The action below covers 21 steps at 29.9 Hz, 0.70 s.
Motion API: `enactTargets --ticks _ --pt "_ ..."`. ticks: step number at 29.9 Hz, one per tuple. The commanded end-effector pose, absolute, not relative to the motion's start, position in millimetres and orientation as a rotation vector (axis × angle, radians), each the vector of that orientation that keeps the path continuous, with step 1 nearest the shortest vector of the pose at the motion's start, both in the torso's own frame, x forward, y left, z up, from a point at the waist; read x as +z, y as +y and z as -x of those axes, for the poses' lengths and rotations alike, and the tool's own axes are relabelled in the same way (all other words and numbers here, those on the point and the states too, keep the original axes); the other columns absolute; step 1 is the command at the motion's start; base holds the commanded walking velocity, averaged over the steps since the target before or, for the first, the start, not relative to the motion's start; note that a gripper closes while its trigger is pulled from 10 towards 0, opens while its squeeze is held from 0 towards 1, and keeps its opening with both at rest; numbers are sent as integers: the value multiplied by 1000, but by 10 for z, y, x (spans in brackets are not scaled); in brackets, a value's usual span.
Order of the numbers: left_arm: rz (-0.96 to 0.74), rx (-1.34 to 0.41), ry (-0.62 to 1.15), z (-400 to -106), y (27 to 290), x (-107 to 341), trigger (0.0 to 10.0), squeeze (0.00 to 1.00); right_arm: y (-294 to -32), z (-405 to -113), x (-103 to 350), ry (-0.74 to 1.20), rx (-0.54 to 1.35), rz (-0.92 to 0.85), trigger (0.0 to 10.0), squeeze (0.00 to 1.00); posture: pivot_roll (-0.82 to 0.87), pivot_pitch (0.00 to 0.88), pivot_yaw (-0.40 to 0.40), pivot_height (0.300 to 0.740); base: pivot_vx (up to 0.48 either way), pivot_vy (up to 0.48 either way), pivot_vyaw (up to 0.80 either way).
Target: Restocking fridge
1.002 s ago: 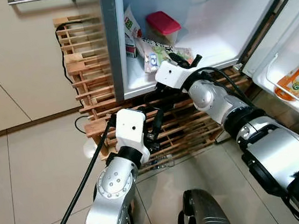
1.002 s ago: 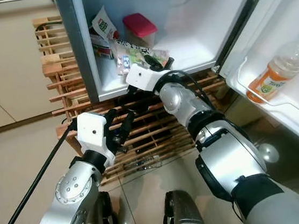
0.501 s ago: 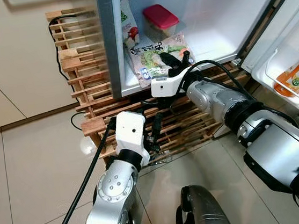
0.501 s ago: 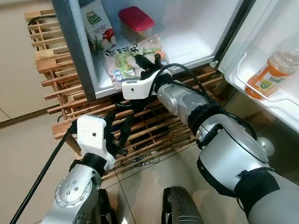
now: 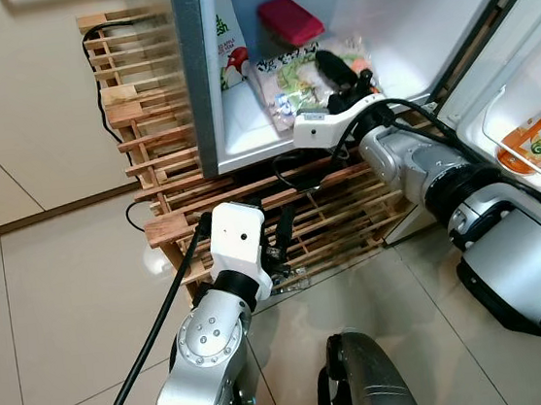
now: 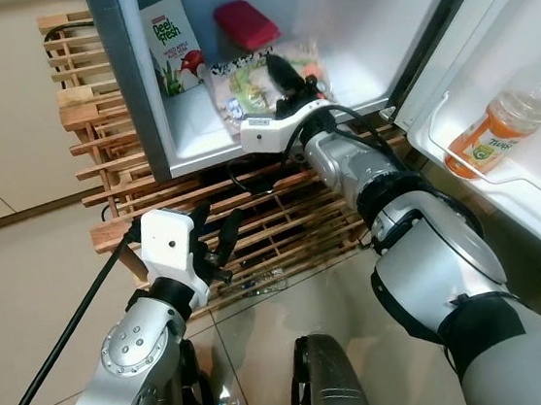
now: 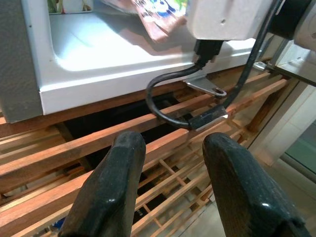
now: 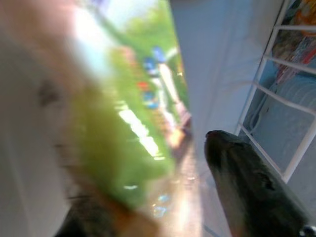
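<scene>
Right fingers (image 5: 338, 66) clamp the vegetable bag (image 5: 288, 81) inside fridge (image 5: 397, 22); left fingers (image 7: 108, 197) spread.

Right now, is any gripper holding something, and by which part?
The right gripper holds the clear vegetable bag by its near edge, on the fridge floor. The left gripper holds nothing.

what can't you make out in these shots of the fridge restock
- Green bag: blurred in the right wrist view, print unreadable.
- Right tool: its grip on the bag is unclear in the eye views.
- Orange bottle: its top is cut off by the left eye view's edge.
</scene>
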<state>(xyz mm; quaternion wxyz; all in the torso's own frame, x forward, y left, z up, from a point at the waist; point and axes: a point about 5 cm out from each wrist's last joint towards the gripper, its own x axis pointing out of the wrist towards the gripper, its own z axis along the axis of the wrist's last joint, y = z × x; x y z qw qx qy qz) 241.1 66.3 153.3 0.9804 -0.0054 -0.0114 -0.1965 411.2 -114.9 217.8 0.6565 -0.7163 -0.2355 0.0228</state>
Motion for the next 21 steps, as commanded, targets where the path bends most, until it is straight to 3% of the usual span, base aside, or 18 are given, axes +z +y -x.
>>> enactTargets --ticks 1,7,8,11,15,16,17,19,21 --pt "20 -410 -29 -2404 589 1553 10000 0 -1338 -4136 2225 -500 -21 1682 10000 1000 79 232 -130 652 0 0 0" --pt "20 -407 -22 -2403 589 1535 10000 0 -1516 -4138 2200 -443 -82 1747 10000 1000 75 236 -133 652 0 0 0" --pt "20 -408 -22 -2405 588 1536 10000 0 -1523 -4137 2195 -444 -85 1752 10000 0 71 241 -131 652 0 0 0" --pt "20 -408 -20 -2412 584 1536 10000 0 -1518 -4128 2193 -463 -96 1729 10000 0 71 241 -131 652 0 0 0" --pt "18 -407 -19 -2415 587 1534 10000 0 -1521 -4126 2203 -436 -124 1564 10000 0 70 247 -131 652 0 0 0" --pt "16 -405 -17 -2417 594 1527 10000 0 -1534 -4133 2210 -376 -138 1375 10000 0 70 247 -131 652 0 0 0" --pt "16 -405 -17 -2417 594 1527 10000 0 -1534 -4133 2210 -376 -138 1375 10000 0 70 247 -131 652 0 0 0" --pt "13 -401 -15 -2420 601 1523 10000 0 -1568 -4149 2232 -296 -161 1137 10000 0 69 251 -133 652 0 0 0" --pt "11 -398 -16 -2422 603 1526 10000 0 -1595 -4159 2260 -267 -182 1032 10000 0 70 255 -134 652 0 0 0"
